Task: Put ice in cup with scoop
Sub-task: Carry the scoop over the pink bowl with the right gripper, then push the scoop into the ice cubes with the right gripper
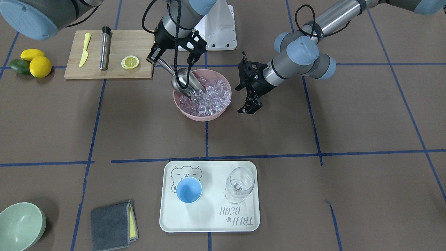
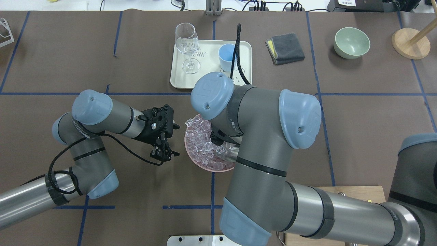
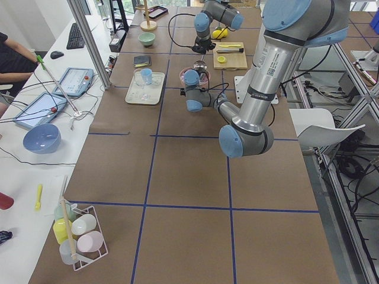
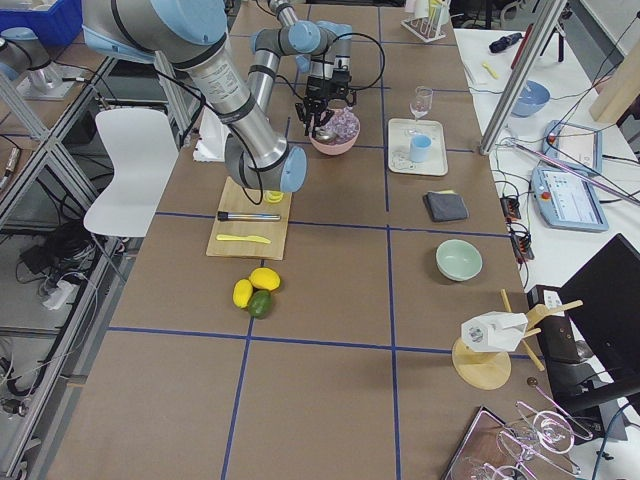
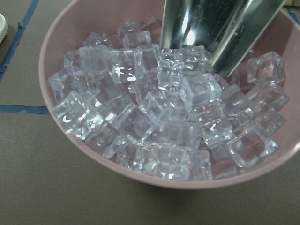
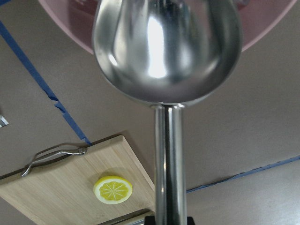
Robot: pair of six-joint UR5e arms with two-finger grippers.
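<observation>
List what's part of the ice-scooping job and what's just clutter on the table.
Job: scoop, held by the right tool; ice in the pink bowl; blue cup on the tray.

Clutter: wine glass, cutting board, lemon slice, yellow knife, steel rod, grey cloth, green bowl, whole fruit.

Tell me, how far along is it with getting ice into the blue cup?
Done: the right gripper has the scoop by its handle. In hand: the scoop's bowl is dug into the ice in the pink bowl. To do: carry a load to the cup on the tray, which looks empty, and tip it in.
</observation>
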